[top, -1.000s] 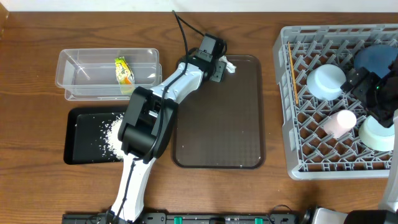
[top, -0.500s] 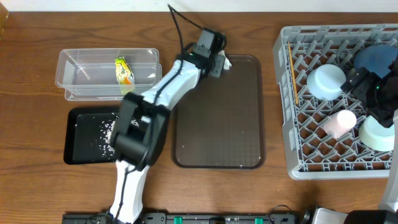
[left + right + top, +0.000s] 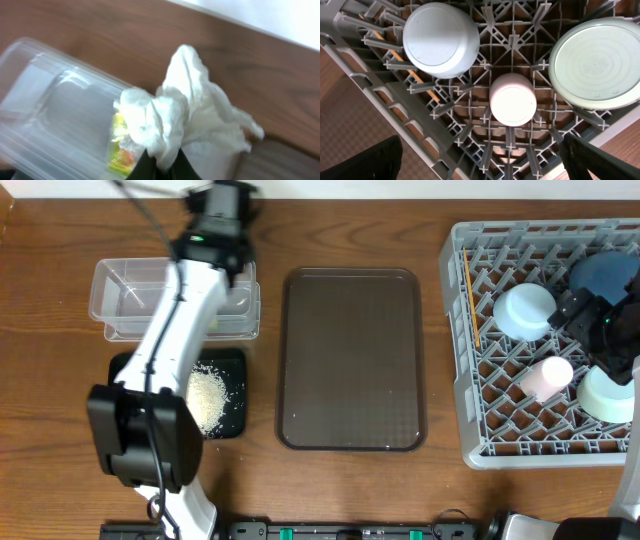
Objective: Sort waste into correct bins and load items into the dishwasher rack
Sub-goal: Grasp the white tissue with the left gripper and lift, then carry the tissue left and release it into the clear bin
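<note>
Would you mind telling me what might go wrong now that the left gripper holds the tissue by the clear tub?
The tissue hangs largely past the clear tub, over the table; released here, it may land outside. The left gripper pinches only a small fold, so it might slip early.

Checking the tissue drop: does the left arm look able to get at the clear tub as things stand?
Probably yes. The left tool, shut on the tissue, hangs at the far edge of the clear tub; it is open-topped, with the snack wrapper inside, and nothing stands between.
</note>
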`<state>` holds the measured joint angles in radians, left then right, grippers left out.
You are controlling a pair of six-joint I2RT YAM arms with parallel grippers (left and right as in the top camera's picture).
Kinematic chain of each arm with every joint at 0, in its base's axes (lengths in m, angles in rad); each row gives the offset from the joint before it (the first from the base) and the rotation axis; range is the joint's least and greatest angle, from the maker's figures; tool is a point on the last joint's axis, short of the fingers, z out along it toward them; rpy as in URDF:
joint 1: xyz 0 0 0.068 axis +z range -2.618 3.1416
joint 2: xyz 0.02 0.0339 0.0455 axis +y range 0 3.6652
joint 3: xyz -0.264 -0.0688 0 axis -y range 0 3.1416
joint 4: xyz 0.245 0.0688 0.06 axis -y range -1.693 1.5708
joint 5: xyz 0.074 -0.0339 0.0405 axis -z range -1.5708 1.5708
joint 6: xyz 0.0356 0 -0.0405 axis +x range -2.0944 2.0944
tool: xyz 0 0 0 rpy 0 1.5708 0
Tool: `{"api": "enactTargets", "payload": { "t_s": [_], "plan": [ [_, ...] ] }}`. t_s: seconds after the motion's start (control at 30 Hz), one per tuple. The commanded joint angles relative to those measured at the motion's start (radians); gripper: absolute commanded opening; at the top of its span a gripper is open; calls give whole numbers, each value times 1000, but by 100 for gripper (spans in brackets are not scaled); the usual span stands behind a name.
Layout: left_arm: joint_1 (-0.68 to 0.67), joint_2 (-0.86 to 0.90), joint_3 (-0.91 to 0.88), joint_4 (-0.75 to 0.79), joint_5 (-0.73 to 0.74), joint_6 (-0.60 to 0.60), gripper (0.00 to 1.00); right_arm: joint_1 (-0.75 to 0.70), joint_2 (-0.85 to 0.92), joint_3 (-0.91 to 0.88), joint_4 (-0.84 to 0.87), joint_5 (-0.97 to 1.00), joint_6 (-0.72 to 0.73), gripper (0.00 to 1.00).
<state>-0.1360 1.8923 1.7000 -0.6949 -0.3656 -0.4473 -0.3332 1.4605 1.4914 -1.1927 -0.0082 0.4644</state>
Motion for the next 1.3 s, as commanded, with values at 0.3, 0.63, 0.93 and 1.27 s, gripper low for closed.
{"api": "enactTargets", "payload": {
  "t_s": [0.3, 0.63, 0.93, 1.27],
  "plan": [
    [195, 36, 2, -113, 122, -232, 15, -6, -2, 11, -1, 0, 14, 99],
    [203, 35, 2, -218, 122, -232, 54, -6, -2, 11, -1, 0, 14, 99],
    [203, -45, 2, -345, 123, -232, 54, -6, -2, 11, -1, 0, 14, 99],
    [202, -430, -16, -591, 123, -343, 53, -6, -2, 11, -1, 0, 14, 99]
  ]
}}
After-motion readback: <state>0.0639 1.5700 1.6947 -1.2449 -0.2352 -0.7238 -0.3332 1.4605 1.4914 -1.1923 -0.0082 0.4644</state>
